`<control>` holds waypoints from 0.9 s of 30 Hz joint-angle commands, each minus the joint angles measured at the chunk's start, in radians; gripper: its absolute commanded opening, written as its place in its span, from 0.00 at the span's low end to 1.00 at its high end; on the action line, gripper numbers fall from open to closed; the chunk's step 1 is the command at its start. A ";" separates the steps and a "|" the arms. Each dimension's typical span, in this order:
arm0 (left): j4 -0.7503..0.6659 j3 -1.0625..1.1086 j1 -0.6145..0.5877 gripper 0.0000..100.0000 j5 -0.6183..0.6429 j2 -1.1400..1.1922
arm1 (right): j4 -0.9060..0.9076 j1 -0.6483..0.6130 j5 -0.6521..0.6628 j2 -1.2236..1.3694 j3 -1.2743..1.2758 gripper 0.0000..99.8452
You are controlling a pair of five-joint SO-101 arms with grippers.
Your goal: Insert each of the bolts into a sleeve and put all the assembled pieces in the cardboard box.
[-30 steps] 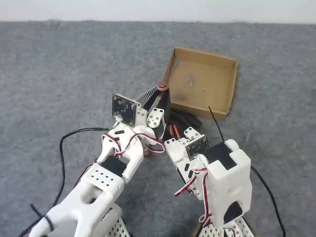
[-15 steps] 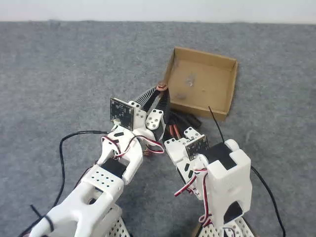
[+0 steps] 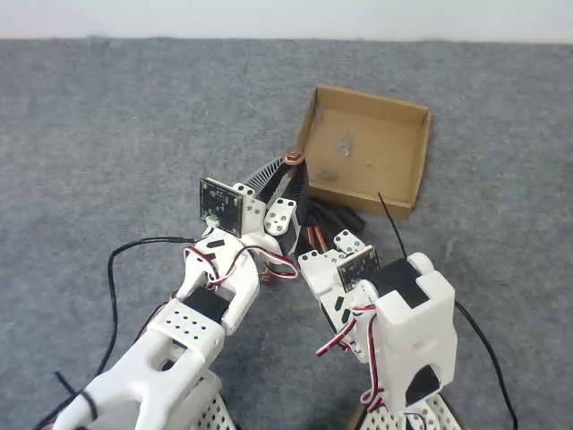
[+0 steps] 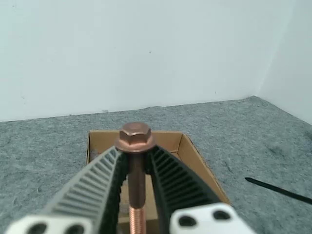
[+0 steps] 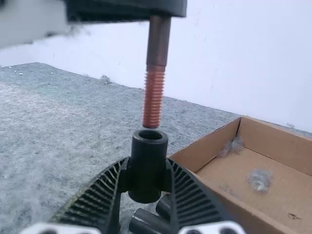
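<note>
The left end effector (image 4: 135,155), pinching the bolt (image 4: 135,137), has shifted slightly and then stopped. The thread hangs, seemingly aligned, above the sleeve (image 5: 148,152) pinched by the right end effector (image 5: 146,179).

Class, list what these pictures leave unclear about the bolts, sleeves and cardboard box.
- High view: the arms cover the loose sleeves and bolts beside the cardboard box; count unclear.
- Left wrist view: the held bolt has its tip cut off by the frame edge; the left gripper hides most of the box floor.
- Right wrist view: the left gripper hides the bolt's head; the right gripper hides part of the held sleeve.
</note>
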 commanded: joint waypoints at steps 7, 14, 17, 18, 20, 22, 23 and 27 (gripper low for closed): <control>-0.044 -0.019 0.000 0.01 -0.009 0.103 | -0.033 -0.007 0.009 -0.012 0.020 0.01; -0.229 -0.019 0.000 0.01 -0.011 0.244 | -0.033 -0.005 0.009 -0.012 0.020 0.01; -0.229 -0.018 0.000 0.01 -0.011 0.244 | -0.033 -0.004 0.009 -0.012 0.017 0.01; -0.229 -0.016 0.000 0.01 -0.011 0.244 | -0.033 -0.004 0.009 -0.012 0.015 0.01; -0.229 -0.015 0.002 0.01 -0.011 0.244 | -0.033 0.004 0.009 -0.012 0.014 0.01; -0.229 -0.013 0.002 0.01 -0.011 0.244 | -0.033 0.019 0.009 -0.012 0.011 0.01; -0.229 -0.012 0.002 0.01 -0.011 0.244 | -0.033 0.025 0.009 -0.012 0.003 0.01; -0.229 -0.002 0.002 0.01 -0.011 0.242 | -0.031 0.033 0.009 -0.012 -0.003 0.01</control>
